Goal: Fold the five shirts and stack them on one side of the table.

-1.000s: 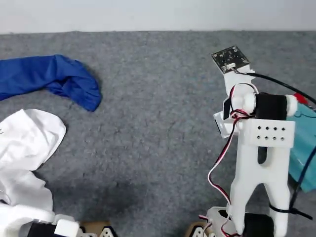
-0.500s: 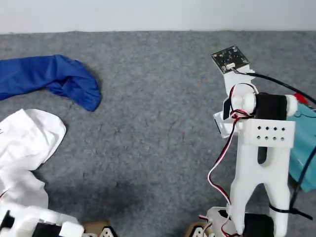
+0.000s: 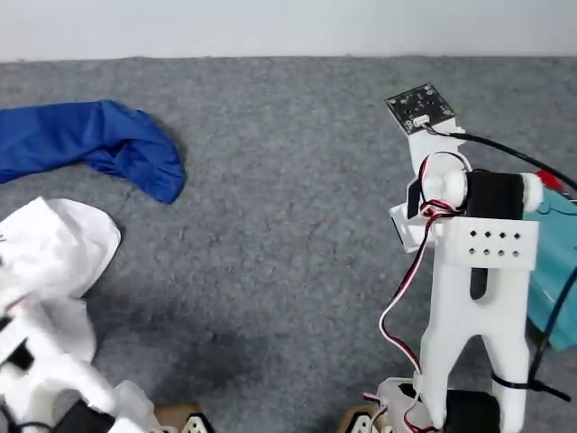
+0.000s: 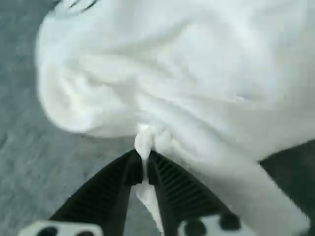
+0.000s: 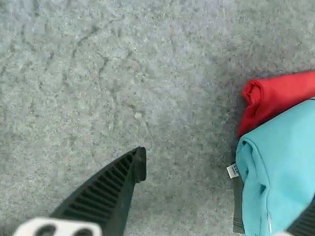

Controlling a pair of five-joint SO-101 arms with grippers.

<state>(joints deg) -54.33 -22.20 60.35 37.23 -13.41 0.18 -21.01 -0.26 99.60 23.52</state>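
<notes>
High view: at the near left, the left arm (image 3: pixel 41 388) has shifted in the last second and bunched up the near edge of the white shirt (image 3: pixel 54 257). The blue shirt (image 3: pixel 99 144) lies beyond it, but folding is probably already well along. Left wrist view: the left gripper (image 4: pixel 145 164) is clamped on a pinch of the white shirt. Right wrist view: the right gripper (image 5: pixel 226 179) hangs spread wide and empty beside the teal shirt (image 5: pixel 280 182) and red shirt (image 5: pixel 275 98) at the right.

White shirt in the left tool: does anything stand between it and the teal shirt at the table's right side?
The grey table between the white shirt and the teal shirt is bare, but the right arm stands upright over the teal shirt's edge; the path would probably have to go around it.
</notes>
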